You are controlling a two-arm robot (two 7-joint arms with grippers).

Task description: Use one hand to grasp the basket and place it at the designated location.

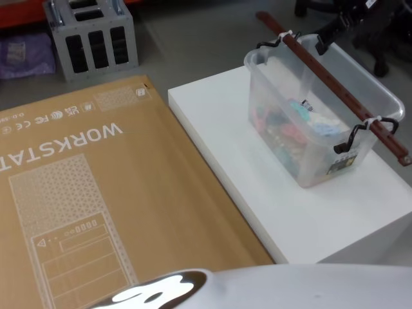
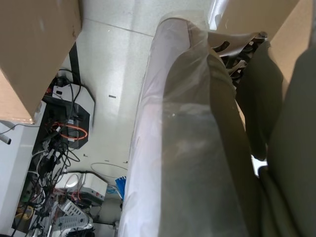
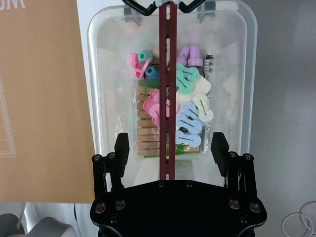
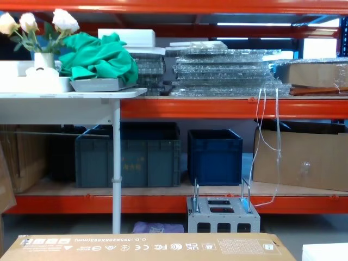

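Right wrist view — claw point(image 3: 171, 146) spread wide

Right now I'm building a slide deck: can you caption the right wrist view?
Open right gripper poised over the dark red handle bar of the basket, colourful clothes pegs inside.

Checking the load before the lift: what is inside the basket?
Inside the basket: pastel plastic clothes pegs over a pack of wooden pegs. The dark red handle bar hides a strip of them; what lies beneath the pegs is covered.
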